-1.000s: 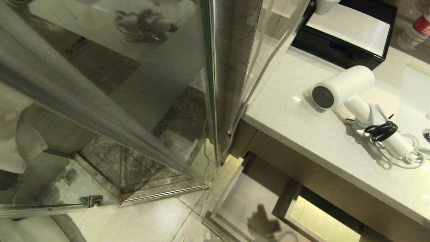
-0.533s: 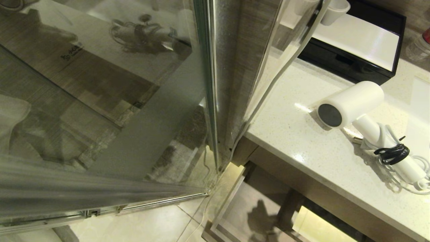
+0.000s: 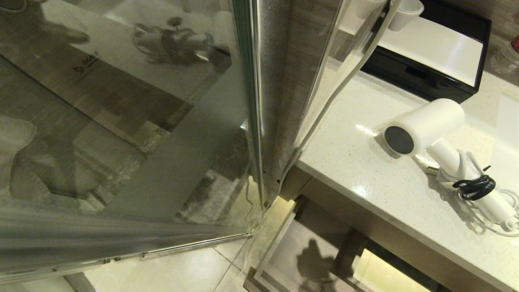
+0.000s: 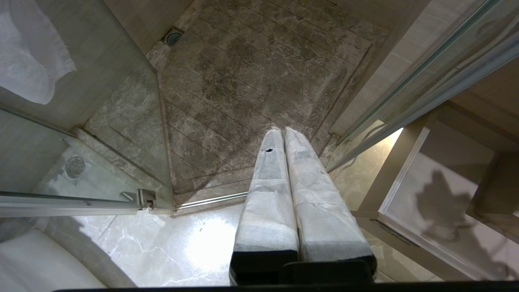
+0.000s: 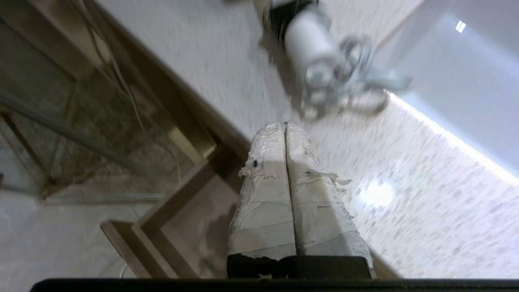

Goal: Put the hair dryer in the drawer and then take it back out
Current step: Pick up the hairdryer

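The counter point(image 3: 365, 178) fills the right of my head view, with the shower glass point(image 3: 121, 142) to its left. Below the counter's front edge the drawer point(image 3: 292, 251) stands pulled open, its pale floor bare where I can see it. The dryer point(image 3: 425, 125) lies on the counter, well back from that edge, dark round end facing the glass, handle running away towards the sink point(image 3: 507, 138), cord point(image 3: 474, 187) bundled by a black tie near the handle's far end.

My right gripper point(image 5: 285, 126) is clenched on nothing, hanging over the counter's front edge, short of the dryer's handle end. My left gripper point(image 4: 282, 132) is also closed and empty, parked over the shower floor.

As I judge it, the step in hand is the reach for the dryer. To do it well I should open the fingers wide before I come close, not at the last moment. The slim handle looks the better place to grasp than the fat barrel, between barrel and tie, so the cord bundle stays clear of my fingers. I'd come down across the handle and close squarely, since a round white shell may roll or slip. The loose loops could snag when carried to the drawer.
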